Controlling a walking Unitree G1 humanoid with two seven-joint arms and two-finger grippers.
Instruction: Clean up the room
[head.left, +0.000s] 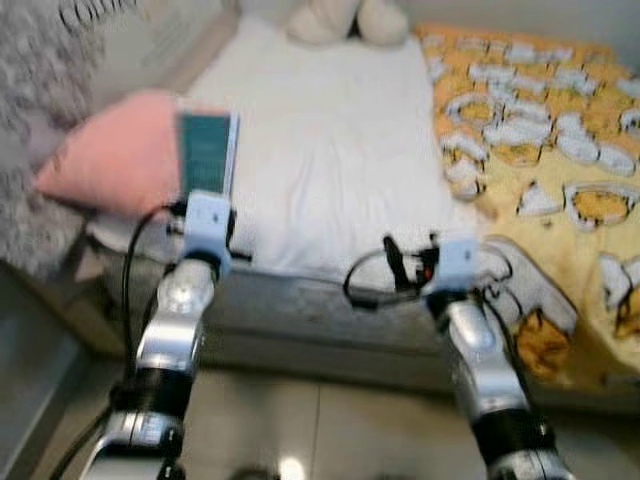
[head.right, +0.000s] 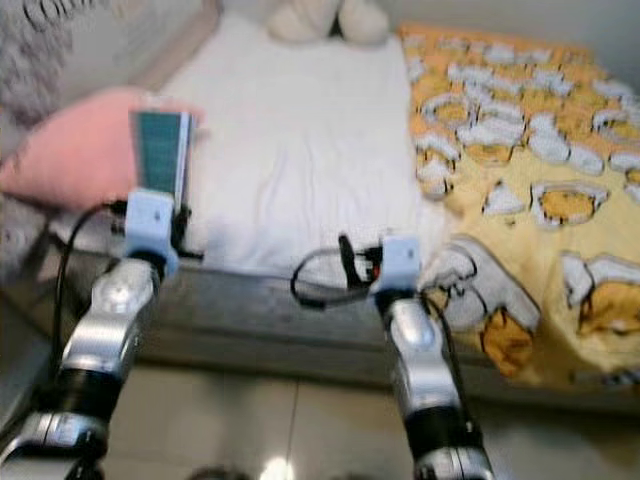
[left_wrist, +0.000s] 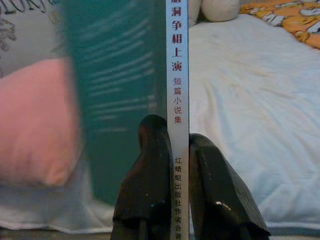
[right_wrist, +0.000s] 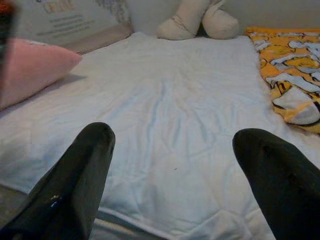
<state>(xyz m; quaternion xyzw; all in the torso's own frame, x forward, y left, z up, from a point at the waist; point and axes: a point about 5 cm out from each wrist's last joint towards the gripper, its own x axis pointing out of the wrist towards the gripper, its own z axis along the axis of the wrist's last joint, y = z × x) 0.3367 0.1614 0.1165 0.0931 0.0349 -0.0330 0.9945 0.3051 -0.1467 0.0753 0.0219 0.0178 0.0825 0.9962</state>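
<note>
I have the book (head.left: 207, 152) up off the bed (head.left: 320, 140) in my left end effector (left_wrist: 177, 165) — so the pick-up part of the tidying looks done, and what is left, I judge, is to carry it to wherever it belongs and set it down. No shelf or other place for it shows from here.

The fingers (left_wrist: 145, 190) are closed tight on the lower end of the spine, one on each side. The book stands upright above my left wrist, at about 10 o'clock in the head view, in front of the pink pillow (head.left: 110, 155). It is a thin paperback: teal cover with faint lines of text, white spine printed with Chinese characters. The cover is blurred, so I can't read more.

My right end effector (right_wrist: 172, 165) is held out over the near edge of the white sheet at roughly 3 to 4 o'clock, fingers spread wide with nothing between them. The yellow patterned quilt (head.left: 560, 150) lies bunched at 3 o'clock — likely more tidying to do there.
</note>
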